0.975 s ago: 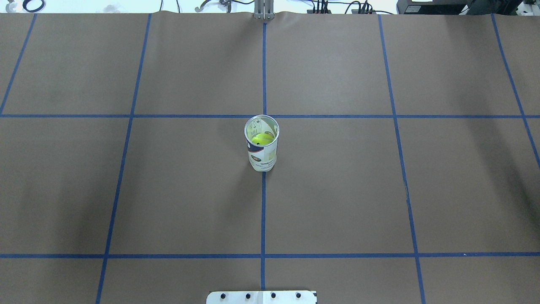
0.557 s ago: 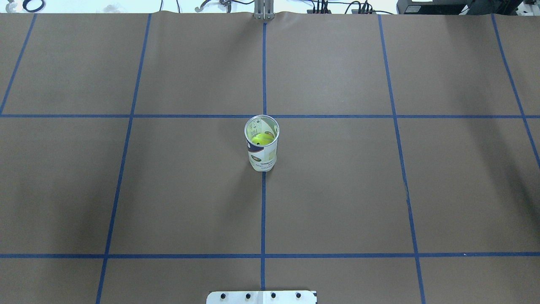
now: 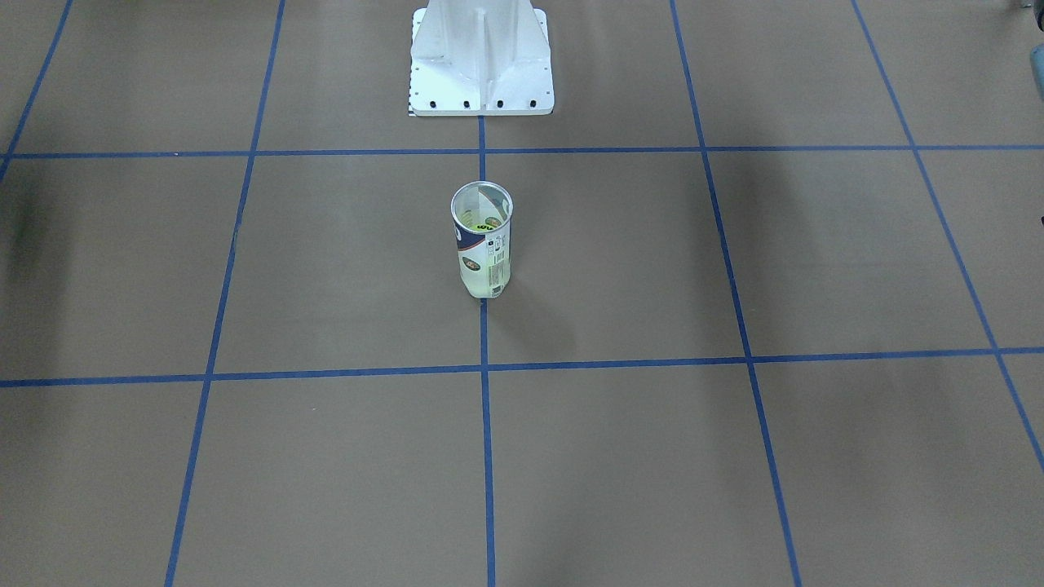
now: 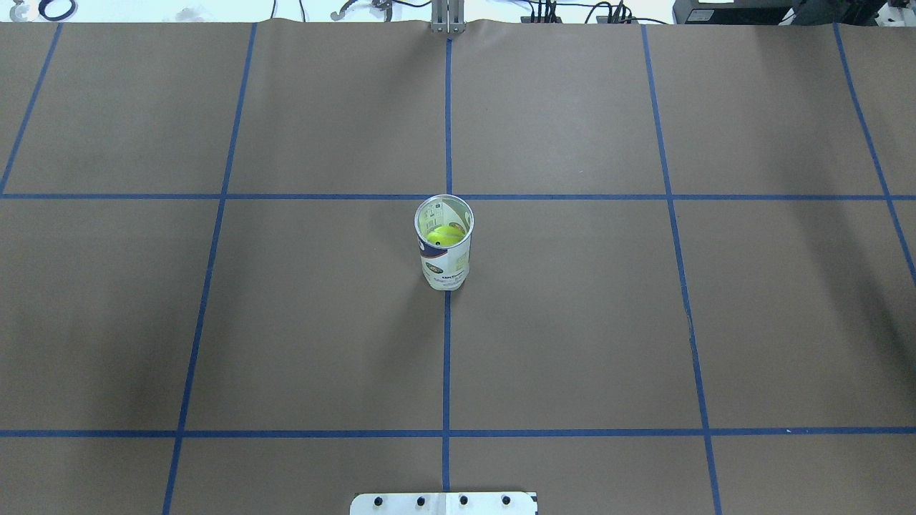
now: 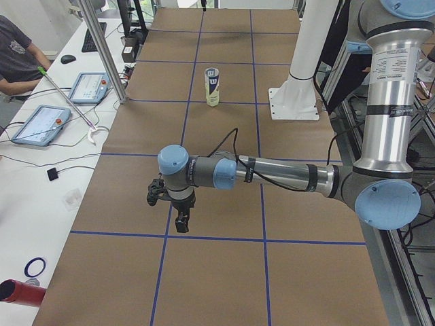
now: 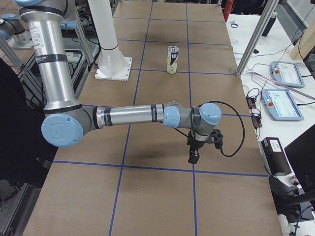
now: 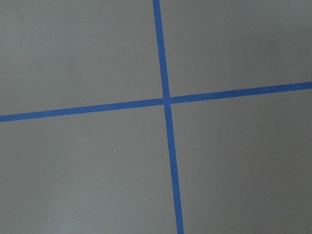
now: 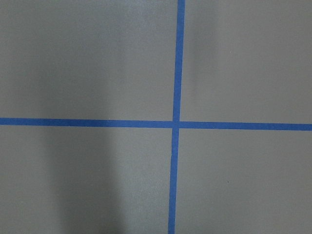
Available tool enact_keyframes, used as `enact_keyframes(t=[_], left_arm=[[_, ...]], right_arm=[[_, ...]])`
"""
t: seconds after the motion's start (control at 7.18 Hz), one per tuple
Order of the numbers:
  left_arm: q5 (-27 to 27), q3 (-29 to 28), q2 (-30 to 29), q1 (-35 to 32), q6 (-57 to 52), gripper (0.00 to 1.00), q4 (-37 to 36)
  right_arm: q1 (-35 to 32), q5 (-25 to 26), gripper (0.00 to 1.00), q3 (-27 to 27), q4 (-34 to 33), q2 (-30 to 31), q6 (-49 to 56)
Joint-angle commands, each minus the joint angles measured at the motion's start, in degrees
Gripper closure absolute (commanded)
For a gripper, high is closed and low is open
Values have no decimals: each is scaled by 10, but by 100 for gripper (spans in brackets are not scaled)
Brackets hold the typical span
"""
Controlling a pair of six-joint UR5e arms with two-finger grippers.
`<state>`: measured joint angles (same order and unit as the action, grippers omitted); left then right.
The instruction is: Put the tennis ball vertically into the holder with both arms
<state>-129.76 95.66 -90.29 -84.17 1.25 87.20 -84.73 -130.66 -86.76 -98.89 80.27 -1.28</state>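
Observation:
The holder stands upright at the table's middle on a blue tape line, open end up. A yellow-green tennis ball sits inside it, also seen through the rim in the front-facing view. The holder also shows in the side views. My left gripper hangs over the table's left end, far from the holder. My right gripper hangs over the right end, equally far. I cannot tell whether either is open or shut. Both wrist views show only brown paper and crossing tape.
The white pedestal base stands behind the holder on the robot's side. Control tablets lie on a bench along the long side opposite the robot. A seated person and a metal post are on that same side.

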Motion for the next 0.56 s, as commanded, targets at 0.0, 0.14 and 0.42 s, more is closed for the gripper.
enact_keyframes(t=[0.0, 0.14, 0.42], left_arm=[[-8, -1, 5, -24, -25, 1, -18], [-32, -1, 6, -31, -25, 1, -27], [-33, -2, 8, -42, -20, 1, -27]], right_arm=[[0, 0, 1, -1, 0, 1, 0], [0, 0, 1, 0, 0, 1, 0], [1, 0, 1, -1, 0, 1, 0]])
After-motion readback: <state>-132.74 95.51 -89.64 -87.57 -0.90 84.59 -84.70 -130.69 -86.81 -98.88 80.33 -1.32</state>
